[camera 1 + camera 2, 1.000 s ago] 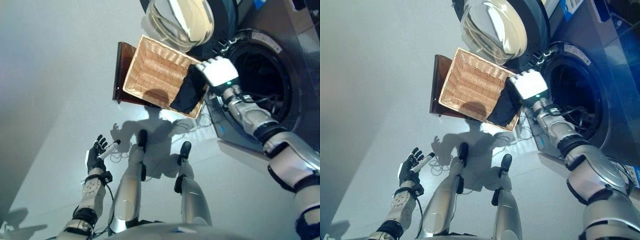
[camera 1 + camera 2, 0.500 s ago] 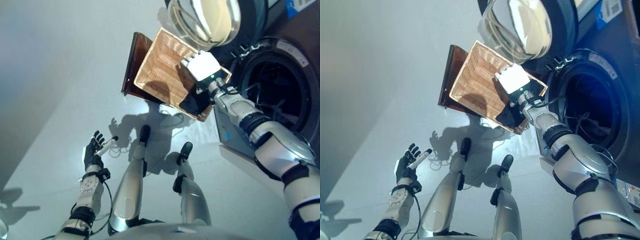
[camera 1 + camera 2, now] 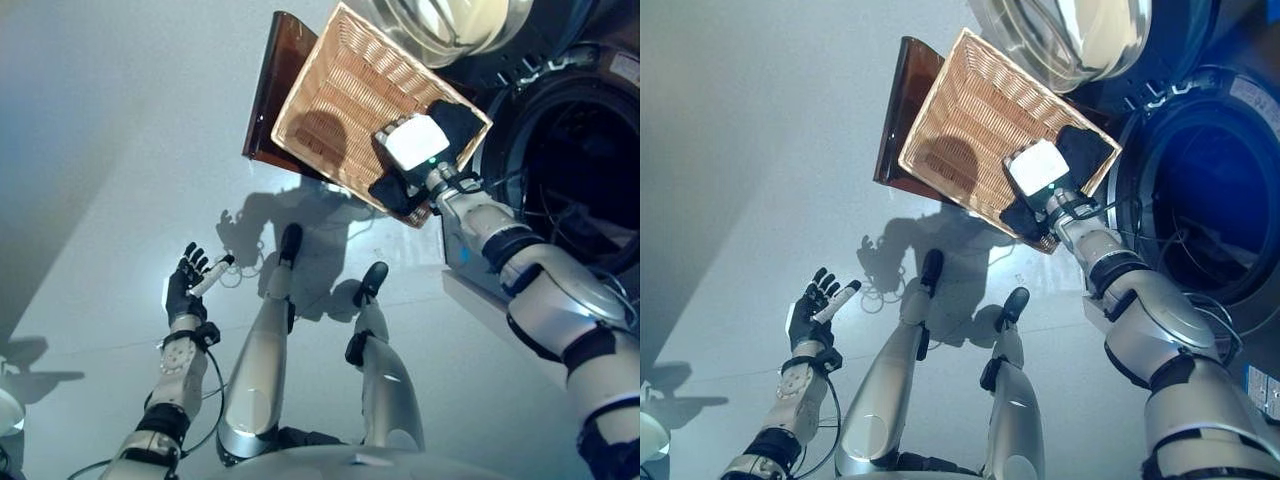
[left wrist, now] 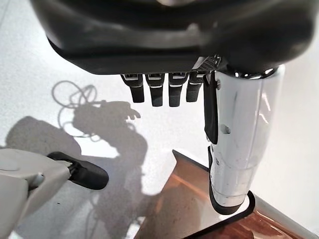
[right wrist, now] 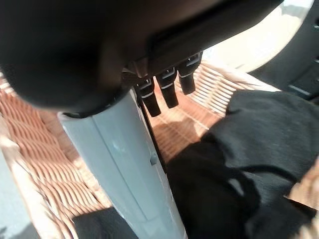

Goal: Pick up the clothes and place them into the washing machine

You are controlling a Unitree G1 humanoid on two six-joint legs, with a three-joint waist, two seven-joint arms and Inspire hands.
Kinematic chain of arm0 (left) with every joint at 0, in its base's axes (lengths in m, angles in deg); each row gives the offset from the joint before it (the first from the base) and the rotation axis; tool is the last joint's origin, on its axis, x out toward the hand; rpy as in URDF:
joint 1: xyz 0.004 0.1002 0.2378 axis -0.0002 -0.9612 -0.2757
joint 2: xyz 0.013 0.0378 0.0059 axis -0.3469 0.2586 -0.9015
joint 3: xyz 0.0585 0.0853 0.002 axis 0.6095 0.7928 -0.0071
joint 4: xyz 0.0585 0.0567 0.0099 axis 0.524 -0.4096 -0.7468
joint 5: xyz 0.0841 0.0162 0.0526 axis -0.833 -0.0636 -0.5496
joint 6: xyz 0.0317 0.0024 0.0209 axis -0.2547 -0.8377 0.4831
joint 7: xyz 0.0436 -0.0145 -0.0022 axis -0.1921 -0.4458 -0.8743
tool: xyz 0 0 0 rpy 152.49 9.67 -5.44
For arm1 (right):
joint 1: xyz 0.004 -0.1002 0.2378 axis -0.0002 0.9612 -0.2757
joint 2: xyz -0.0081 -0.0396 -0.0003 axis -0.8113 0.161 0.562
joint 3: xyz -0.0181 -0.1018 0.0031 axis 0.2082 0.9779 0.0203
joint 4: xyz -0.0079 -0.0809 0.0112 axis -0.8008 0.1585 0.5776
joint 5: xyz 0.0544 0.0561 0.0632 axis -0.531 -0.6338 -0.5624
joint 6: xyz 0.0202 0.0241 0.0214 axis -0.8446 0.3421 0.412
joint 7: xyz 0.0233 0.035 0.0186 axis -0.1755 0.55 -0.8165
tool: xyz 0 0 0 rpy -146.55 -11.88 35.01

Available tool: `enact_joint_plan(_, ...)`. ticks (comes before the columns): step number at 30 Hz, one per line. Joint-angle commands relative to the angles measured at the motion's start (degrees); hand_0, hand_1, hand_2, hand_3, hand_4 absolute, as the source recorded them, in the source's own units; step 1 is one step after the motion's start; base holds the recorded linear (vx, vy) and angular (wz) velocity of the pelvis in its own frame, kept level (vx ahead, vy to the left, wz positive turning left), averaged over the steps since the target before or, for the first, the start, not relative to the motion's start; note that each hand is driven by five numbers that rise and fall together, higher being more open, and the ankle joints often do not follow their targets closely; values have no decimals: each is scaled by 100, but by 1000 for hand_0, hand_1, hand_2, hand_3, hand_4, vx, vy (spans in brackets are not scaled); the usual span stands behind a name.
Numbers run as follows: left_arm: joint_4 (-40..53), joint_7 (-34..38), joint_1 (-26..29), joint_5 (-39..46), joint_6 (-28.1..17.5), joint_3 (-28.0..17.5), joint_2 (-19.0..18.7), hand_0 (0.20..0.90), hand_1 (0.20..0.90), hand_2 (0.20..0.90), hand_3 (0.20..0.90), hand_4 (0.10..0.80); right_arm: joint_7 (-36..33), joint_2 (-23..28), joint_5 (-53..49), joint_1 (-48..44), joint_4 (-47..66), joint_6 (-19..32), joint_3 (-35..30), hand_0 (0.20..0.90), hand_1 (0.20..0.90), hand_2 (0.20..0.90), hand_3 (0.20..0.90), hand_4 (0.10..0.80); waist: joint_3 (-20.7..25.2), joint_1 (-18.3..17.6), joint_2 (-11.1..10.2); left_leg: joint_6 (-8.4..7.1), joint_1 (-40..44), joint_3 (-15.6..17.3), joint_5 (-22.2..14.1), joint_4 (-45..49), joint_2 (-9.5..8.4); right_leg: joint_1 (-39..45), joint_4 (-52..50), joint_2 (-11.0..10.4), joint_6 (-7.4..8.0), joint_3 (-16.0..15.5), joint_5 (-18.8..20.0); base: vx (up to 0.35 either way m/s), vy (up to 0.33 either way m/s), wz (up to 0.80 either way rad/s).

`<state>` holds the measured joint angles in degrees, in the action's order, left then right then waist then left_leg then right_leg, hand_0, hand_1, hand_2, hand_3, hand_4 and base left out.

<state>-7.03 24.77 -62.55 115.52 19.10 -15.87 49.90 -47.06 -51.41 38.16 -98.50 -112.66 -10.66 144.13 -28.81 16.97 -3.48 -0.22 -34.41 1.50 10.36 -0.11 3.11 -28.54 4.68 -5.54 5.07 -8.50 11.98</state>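
At the far left, low over the pale floor (image 3: 90,180), the left robot hand (image 3: 184,292) hangs with its fingers spread and straight, holding nothing; its wrist view shows the same loose row of fingers above the floor. Further right, a dark brown tray (image 3: 272,90) lies on the floor with a woven wicker basket (image 3: 345,90) resting on it. The black clothes (image 3: 455,118) lie bunched in the basket's corner nearest the washing machine. The right robot hand (image 3: 415,145) is over that corner, just above the dark cloth; in its wrist view the fingers (image 5: 158,94) point straight out over the wicker, the thumb extended beside the clothes, nothing clasped. At the right stands the washing machine (image 3: 575,170), its drum dark, its round glass door (image 3: 450,20) swung open above the basket.
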Motion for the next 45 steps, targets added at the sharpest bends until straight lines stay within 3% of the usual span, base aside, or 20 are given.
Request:
enact_joint_plan(1, 365, 83, -159, 51, -386, -55, -161, 900, 900, 900, 900, 800, -159, 557, 155, -461, -14, -226, 230, 900, 900, 900, 900, 800, 156, 97, 455, -451, 27, -155, 206, -489, -100, 461, -396, 179, 127, -23, -449, 0, 0, 0)
enact_joint_plan(20, 1719, -169, -506, 301, -388, 103, -333, 900, 900, 900, 900, 800, -177, 1023, -87, -1039, -373, -406, 248, 900, 900, 900, 900, 800, -98, 175, 677, -507, -491, -275, 354, -489, -138, 30, -407, 182, 150, -132, -389, -1, -7, 1)
enact_joint_plan(37, 2234, -63, -503, 446, -439, 60, -339, 900, 900, 900, 900, 800, -250, 1060, -258, -1587, -526, -526, 398, 900, 900, 900, 900, 800, -98, 159, 724, -529, -1218, -451, 429, -489, -189, -638, -479, 176, 152, -296, -388, -9, -5, 10)
enact_joint_plan(38, 2234, -50, -498, 459, -442, 63, -331, 900, 900, 900, 900, 800, -259, 1052, -269, -1626, -547, -538, 412, 796, 796, 796, 796, 725, -98, 161, 728, -531, -1232, -446, 427, -489, -185, -658, -481, 167, 152, -303, -389, -13, 29, 4)
enact_joint_plan(39, 2236, -34, -480, 469, -448, 64, -330, 900, 900, 900, 900, 800, -271, 1036, -270, -1662, -569, -557, 431, 527, 527, 527, 527, 533, -98, 156, 730, -530, -1257, -449, 430, -489, -185, -691, -488, 165, 151, -305, -389, 0, 0, 0)
enact_joint_plan(41, 2242, -29, -465, 470, -454, 48, -340, 900, 900, 900, 900, 800, -288, 1036, -269, -1681, -551, -565, 440, 367, 367, 367, 367, 420, -98, 140, 724, -529, -1268, -449, 431, -489, -179, -707, -489, 160, 153, -303, -385, 0, 0, 0)
enact_joint_plan(42, 2237, -19, -451, 471, -451, 38, -343, 900, 900, 900, 900, 800, -298, 1042, -228, -1721, -519, -579, 467, 200, 200, 200, 200, 300, -98, 131, 719, -530, -1269, -448, 430, -489, -177, -722, -498, 163, 150, -286, -385, 0, 0, 0)
enact_joint_plan(45, 2236, -8, -436, 476, -463, 36, -345, 900, 900, 900, 900, 800, -311, 1058, -203, -1741, -522, -597, 493, 200, 200, 200, 200, 300, -98, 131, 714, -530, -1274, -449, 424, -489, -180, -734, -499, 162, 148, -275, -388, -1, 2, -1)
